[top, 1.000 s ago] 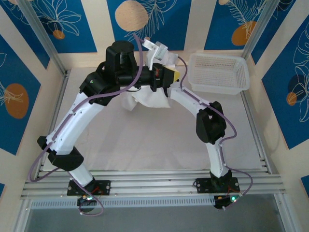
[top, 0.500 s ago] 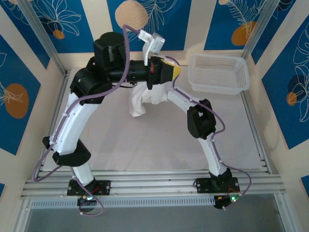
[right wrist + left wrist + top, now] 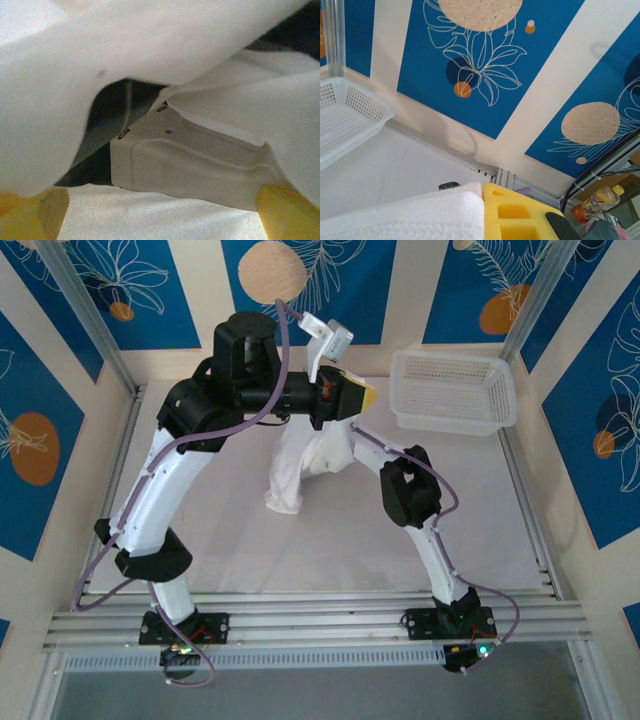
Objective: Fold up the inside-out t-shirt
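Since half a second ago the right gripper has let go, its yellow fingertips now spread wide at either edge of the right wrist view, with folds of white cloth draped over and between them. With that release, the white, thin cotton inside-out t-shirt has dropped into a longer, narrower bundle. It hangs to the left of the white plastic mesh basket and nearer the arm bases than the basket is. Whether its lower end touches the pale table top cannot be told. The left gripper is raised just left of the basket, clamped shut on the t-shirt's upper edge. In the left wrist view, white knit cloth lies against its yellow pad, with the basket off to the left.
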{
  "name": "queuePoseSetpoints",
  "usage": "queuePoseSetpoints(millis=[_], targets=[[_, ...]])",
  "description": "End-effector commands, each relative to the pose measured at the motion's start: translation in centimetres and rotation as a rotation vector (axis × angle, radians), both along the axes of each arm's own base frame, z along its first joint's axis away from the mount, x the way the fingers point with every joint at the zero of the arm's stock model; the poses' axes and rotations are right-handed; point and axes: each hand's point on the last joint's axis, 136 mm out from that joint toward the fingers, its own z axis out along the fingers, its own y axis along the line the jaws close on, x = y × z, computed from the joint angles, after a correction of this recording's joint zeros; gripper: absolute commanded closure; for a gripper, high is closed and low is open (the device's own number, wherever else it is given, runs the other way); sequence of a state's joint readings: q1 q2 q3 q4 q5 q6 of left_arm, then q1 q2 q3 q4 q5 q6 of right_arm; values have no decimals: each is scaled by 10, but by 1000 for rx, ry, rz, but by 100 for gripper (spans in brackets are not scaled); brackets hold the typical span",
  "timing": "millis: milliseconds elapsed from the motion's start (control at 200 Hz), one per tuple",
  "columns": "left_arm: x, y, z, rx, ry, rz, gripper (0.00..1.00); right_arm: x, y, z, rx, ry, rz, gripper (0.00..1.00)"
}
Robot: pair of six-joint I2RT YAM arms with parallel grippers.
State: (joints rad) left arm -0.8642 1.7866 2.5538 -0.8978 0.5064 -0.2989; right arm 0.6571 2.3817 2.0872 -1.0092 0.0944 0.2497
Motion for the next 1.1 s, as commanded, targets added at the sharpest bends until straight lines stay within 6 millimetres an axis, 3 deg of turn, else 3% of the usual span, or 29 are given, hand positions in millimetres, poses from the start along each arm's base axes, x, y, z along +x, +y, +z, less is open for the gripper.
queuePoseSetpoints(millis=[0, 65, 165, 260, 335, 420, 505, 625, 725, 795, 865, 945, 1030, 1095], targets=[[-38, 9, 58, -156, -175, -89, 100, -23, -30, -62, -266, 66, 70, 4], [-29, 10, 49, -121, -165, -43, 100, -28, -32, -74, -306, 69, 86, 8], [-16, 12, 31, -60, -153, 26, 100, -33, -34, -84, -286, 103, 83, 30], [9, 19, 0, 42, -175, 165, 100, -35, -27, -77, -218, 109, 101, 68], [39, 36, -31, 149, -191, 339, 100, -32, -17, -53, -113, 83, 88, 100], [73, 69, -63, 252, -155, 542, 100, -27, -4, -7, 79, 50, 46, 100], [107, 123, -93, 317, -58, 773, 100, -30, 7, 54, 312, -1, 32, 100], [138, 205, -147, 361, 95, 1026, 100, -59, 15, 133, 560, -83, 98, 100], [151, 248, -214, 437, 237, 1112, 100, -85, 12, 188, 733, -141, 136, 100], [150, 264, -265, 477, 358, 1135, 100, -93, 3, 221, 819, -191, 124, 100], [141, 268, -308, 478, 439, 1137, 100, -89, -9, 252, 879, -264, 74, 100], [130, 268, -338, 452, 494, 1137, 100, -78, -25, 279, 925, -360, -6, 100], [119, 269, -354, 452, 532, 1128, 100, -68, -35, 301, 979, -456, -51, 100], [114, 268, -350, 446, 517, 1110, 73, -67, -35, 317, 1024, -504, -34, 100]])
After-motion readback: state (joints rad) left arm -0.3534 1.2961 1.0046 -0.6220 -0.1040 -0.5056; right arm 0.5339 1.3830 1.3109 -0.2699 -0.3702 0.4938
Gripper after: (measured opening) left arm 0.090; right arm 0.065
